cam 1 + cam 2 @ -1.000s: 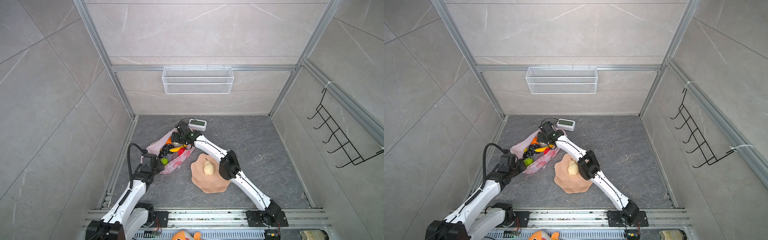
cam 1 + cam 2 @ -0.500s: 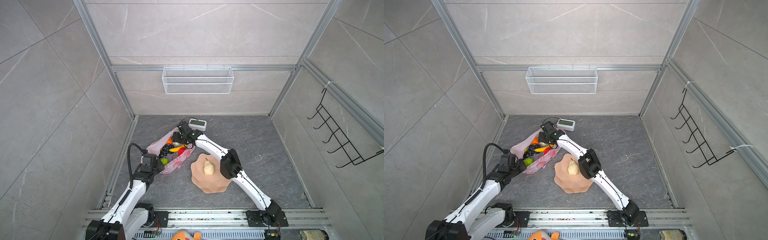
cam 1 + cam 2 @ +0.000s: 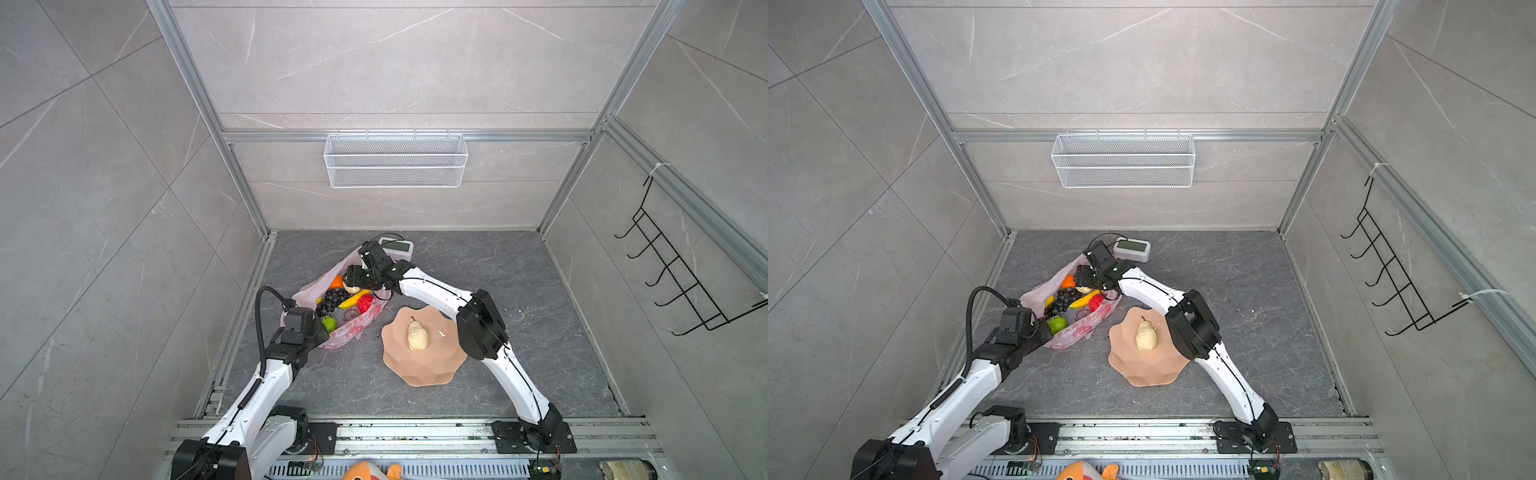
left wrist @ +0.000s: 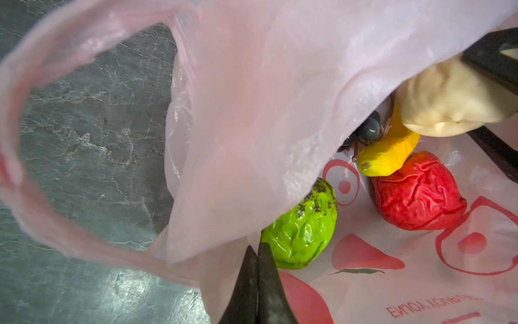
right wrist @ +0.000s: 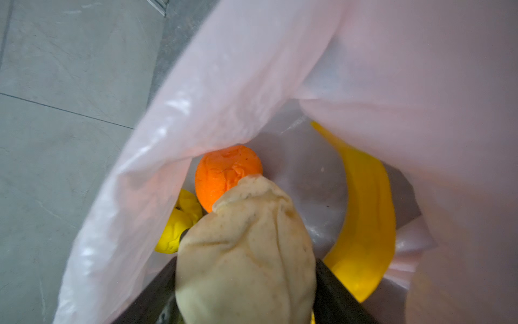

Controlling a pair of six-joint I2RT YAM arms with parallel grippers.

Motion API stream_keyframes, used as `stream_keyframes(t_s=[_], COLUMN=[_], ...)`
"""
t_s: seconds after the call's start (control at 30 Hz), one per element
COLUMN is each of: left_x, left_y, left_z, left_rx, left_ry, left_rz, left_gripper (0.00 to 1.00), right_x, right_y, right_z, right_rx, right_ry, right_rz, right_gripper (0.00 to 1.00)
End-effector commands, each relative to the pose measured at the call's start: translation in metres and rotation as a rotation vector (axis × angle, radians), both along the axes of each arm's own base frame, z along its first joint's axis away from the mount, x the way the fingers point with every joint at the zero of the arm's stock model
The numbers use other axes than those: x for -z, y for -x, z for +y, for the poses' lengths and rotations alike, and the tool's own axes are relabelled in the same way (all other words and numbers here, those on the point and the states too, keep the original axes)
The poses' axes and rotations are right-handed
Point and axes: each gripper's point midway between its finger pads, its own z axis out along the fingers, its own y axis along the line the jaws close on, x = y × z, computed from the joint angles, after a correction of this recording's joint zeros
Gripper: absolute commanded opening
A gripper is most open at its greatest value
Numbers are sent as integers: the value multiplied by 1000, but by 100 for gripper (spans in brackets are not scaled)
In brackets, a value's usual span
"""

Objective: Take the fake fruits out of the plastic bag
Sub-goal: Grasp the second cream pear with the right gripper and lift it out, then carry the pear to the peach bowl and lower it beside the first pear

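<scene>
My left jaws are pressed together, pinching the near-left rim of the thin translucent pink plastic bag [image 3: 357, 328], left of centre on the grey desk [image 3: 540, 266]. My right jaws reach into its far mouth and clamp the beige lumpy plastic fruit [image 5: 246, 252]. The glossy orange plastic fruit [image 5: 224, 171] and yellow plastic banana [image 5: 367, 210] lie inside.

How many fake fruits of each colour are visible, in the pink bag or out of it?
Beige lumps: 2
Yellow: 2, banana, lemon
Orange fruit: 1
Red fruit: 1
Green fruit: 1
Purple grapes: 1
Total: 8
</scene>
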Motion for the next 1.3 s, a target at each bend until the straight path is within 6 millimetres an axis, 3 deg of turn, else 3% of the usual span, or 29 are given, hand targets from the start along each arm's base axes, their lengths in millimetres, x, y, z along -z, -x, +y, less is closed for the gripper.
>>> stream_keyframes(t_s=[0.0, 0.27, 0.53, 0.77, 1.03, 1.27], left_x=[-4, -3, -4, -5, -5, -5], left_y=[-5, -6, -7, -7, -6, -6], left_z=[-2, -3, -4, -4, -4, -3], left_rx=[19, 22, 29, 26, 27, 23], left_ry=[-7, -6, -1, -5, -7, -7], left_rz=[-23, -17, -21, -23, -22, -24], left_gripper=[0, 0, 0, 0, 0, 0], right_x=[-44, -70, -86, -76, -57, -43], right_y=[8, 42, 85, 122, 144, 165], right_z=[1, -27, -77, -136, -199, -239], right_rx=[-27, -42, -32, 53, 174, 233], right_ry=[-79, -104, -68, -7, 114, 167], right_rz=[-87, -161, -275, -382, -403, -364], right_gripper=[68, 68, 67, 67, 65, 66])
